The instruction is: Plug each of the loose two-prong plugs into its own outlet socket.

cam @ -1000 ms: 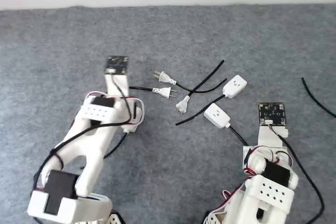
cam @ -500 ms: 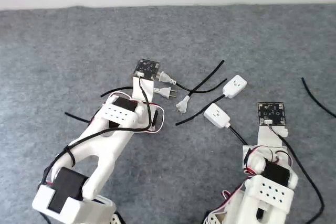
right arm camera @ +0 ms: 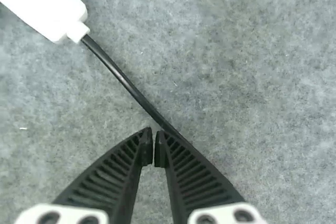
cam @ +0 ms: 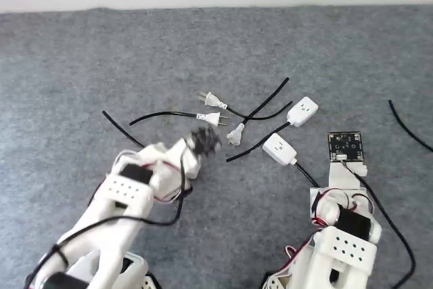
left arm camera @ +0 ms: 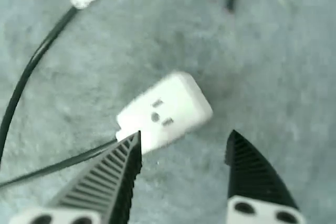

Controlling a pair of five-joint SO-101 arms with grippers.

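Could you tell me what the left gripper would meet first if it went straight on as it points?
Probably the socket: in the left wrist view it lies just ahead of the open left gripper, close to its line. Depth is hard to judge.
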